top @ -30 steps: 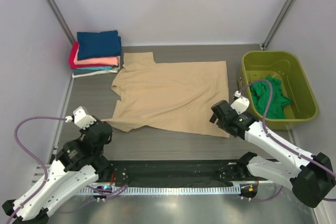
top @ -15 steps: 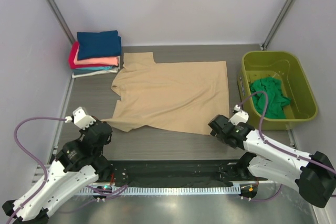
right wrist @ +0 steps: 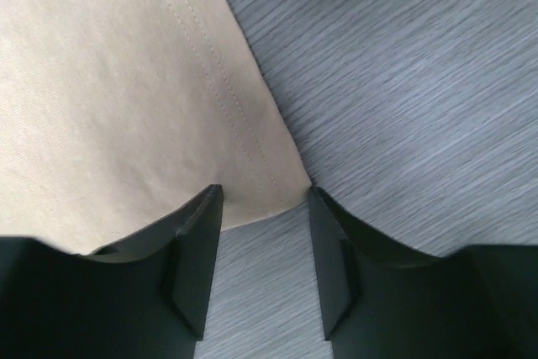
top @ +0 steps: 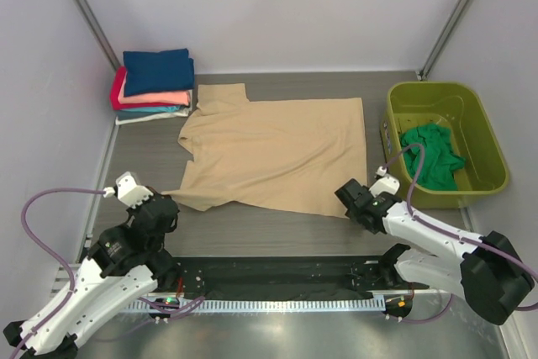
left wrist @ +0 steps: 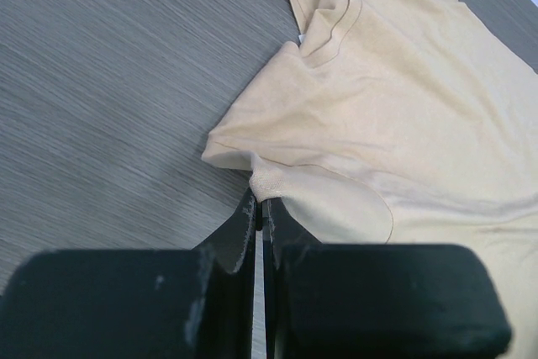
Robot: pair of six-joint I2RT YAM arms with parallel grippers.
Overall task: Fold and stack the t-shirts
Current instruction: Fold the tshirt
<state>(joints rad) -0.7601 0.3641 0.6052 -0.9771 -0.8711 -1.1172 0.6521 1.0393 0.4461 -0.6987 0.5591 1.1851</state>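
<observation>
**Right wrist view: the corner [right wrist: 282, 187] of the tan shirt [right wrist: 126, 81] sits between open jaws**

You have the right gripper [right wrist: 265, 197] down low over the table [right wrist: 420, 65]. Its jaws stand about half open, one on each side of the corner. They hold nothing yet. I think they are set like this so that one squeeze will catch the hem right at its tip, where the cloth is easy to lift.

Your left gripper [left wrist: 259, 208] is shut tight. The edge of the sleeve [left wrist: 319, 203] runs up into its jaw tips. A bit of cloth is nipped there.

The tan shirt lies spread out ahead of both pairs of jaws, with its near left corner raised up to the left ones. That looks ready for a fold. My guess is that one grip at each end of the near edge would let you lift it evenly and lay it over the far side.

Far ahead of the left jaws, a stack [top: 155, 81] of folded shirts sits at the back. Off to the right of the right jaws, a green shirt [top: 430, 155] lies crumpled in the tub [top: 437, 88]. It is not folded yet, so there is more to do.
</observation>
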